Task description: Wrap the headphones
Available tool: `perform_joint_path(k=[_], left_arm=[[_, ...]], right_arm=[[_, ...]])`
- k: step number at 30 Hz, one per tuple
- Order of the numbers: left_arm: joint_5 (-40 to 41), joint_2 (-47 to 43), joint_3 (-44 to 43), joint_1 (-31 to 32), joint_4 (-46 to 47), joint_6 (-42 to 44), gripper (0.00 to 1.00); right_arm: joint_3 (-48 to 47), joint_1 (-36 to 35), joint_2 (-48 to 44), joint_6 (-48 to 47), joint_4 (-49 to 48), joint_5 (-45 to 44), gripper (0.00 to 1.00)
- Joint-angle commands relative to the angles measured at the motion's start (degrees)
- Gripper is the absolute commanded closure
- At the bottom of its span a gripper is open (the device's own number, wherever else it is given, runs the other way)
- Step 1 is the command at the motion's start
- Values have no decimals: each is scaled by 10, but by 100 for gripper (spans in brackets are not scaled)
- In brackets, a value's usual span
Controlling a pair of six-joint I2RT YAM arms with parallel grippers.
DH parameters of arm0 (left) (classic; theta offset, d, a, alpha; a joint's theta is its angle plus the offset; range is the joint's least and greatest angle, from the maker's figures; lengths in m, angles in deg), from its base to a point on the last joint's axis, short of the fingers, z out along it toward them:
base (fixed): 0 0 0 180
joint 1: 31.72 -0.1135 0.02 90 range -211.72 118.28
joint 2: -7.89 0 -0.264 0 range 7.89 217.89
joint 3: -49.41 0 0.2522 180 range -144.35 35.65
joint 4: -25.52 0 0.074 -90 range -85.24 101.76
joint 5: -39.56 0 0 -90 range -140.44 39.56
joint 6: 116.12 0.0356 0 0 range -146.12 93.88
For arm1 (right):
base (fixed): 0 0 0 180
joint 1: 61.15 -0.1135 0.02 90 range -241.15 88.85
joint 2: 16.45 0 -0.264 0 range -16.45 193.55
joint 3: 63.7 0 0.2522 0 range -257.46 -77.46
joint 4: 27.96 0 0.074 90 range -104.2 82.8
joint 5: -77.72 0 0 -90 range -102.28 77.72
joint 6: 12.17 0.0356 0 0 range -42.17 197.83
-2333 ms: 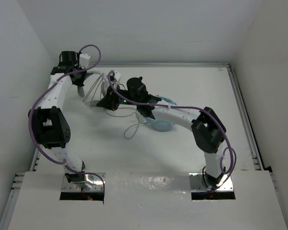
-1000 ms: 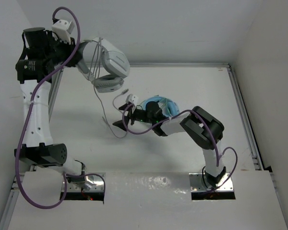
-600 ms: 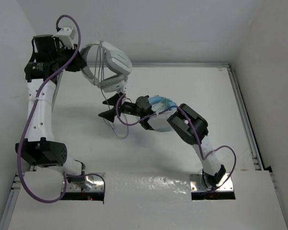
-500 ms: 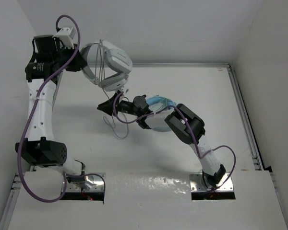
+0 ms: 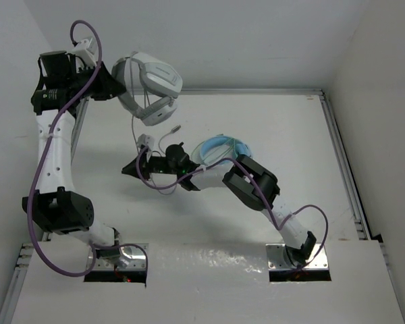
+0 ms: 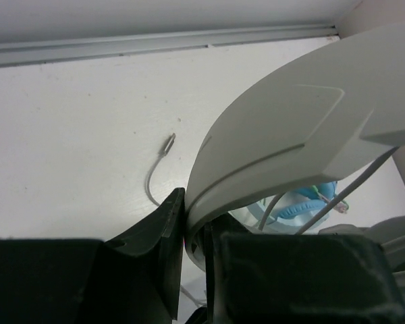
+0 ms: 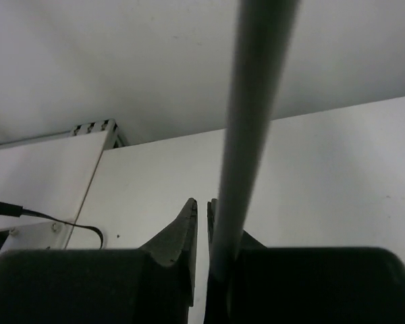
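Between left fingers point(image 6: 158, 263) sit the headphones point(image 6: 290, 135) (right fingers point(image 7: 172, 253) hold nothing).

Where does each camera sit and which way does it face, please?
Top external: above, behind the bases, looking down at the table; both arms show.
Left wrist: on the raised left arm, facing down; left claw clamps the headphones.
Right wrist: low, facing across the table; right claw is empty.
Shared: top and left wrist show white headphones.

White table point(image 5: 290, 148), light blue object point(image 5: 219, 145) lying mid-table, grey cable point(image 6: 149, 189) end resting nearby
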Motion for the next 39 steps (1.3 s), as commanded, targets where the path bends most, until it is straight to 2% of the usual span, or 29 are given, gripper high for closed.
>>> perform_joint_path(k=[1, 2, 3, 4, 5, 7, 8, 10, 12, 16, 19, 22, 24, 25, 27, 28, 30, 31, 33, 34, 35, 39], left_arm=[[-35, -23, 1, -2, 39, -9, 100], [-37, -26, -5, -1, 20, 8, 100], [-39, -33, -21, -1, 8, 17, 100], [-42, -37, -30, -1, -2, 26, 100], [-48, -40, -41, -1, -25, 49, 100], [-53, -46, -81, -1, -46, 66, 100], [-52, -45, -95, -2, -65, 70, 100], [-46, -46, -133, -1, -71, 70, 100], [-42, -41, -170, -2, -72, 66, 100], [-45, -29, -234, -2, -86, 52, 100], [-48, -18, -277, -2, -96, 46, 100], [-56, -16, -282, -2, -100, 44, 100], [-65, -20, -265, -2, -105, 52, 100], [-79, -23, -257, -1, -114, 74, 100], [-104, -36, -227, -2, -129, 116, 100], [-124, -41, -218, -2, -153, 179, 100], [-157, -50, -190, -1, -204, 290, 100], [-153, -54, -176, -2, -259, 397, 100], [-89, -57, -127, -1, -326, 532, 100], [-58, -58, -105, 0, -328, 555, 100], [-25, -69, -40, 0, -328, 586, 100], [103, -75, 91, 1, -321, 733, 100]], right_arm=[[-2, 0, -18, -25, 20, -9, 88], [6, 4, -20, -23, 12, -12, 82], [14, 10, -20, -10, 0, -16, 70], [22, 25, -17, 0, -7, -20, 52], [23, 31, -12, 13, -16, -23, 39], [2, 47, 19, 42, -32, -8, 30], [-8, 50, 30, 43, -39, 4, 19], [-49, 51, 60, 21, -40, 15, 14], [-89, 50, 73, -13, 16, 27, 13], [-57, 51, 64, -47, 42, -13, 13], [-36, 53, 61, -43, 46, -18, 21], [-3, 58, 54, -23, 29, -18, 44], [27, 75, 47, 20, -6, -18, 65], [33, 85, 45, 42, -18, -12, 81], [35, 124, 43, 139, -73, 11, 94], [30, 139, 42, 170, -95, 39, 100], [16, 173, 21, 219, -115, 54, 100], [14, 182, 7, 221, -102, 56, 100], [8, 205, -51, 205, -30, 55, 100], [8, 212, -72, 198, -5, 54, 100], [8, 218, -95, 189, 19, 50, 100], [-10, 230, -189, 99, 184, 14, 100]])
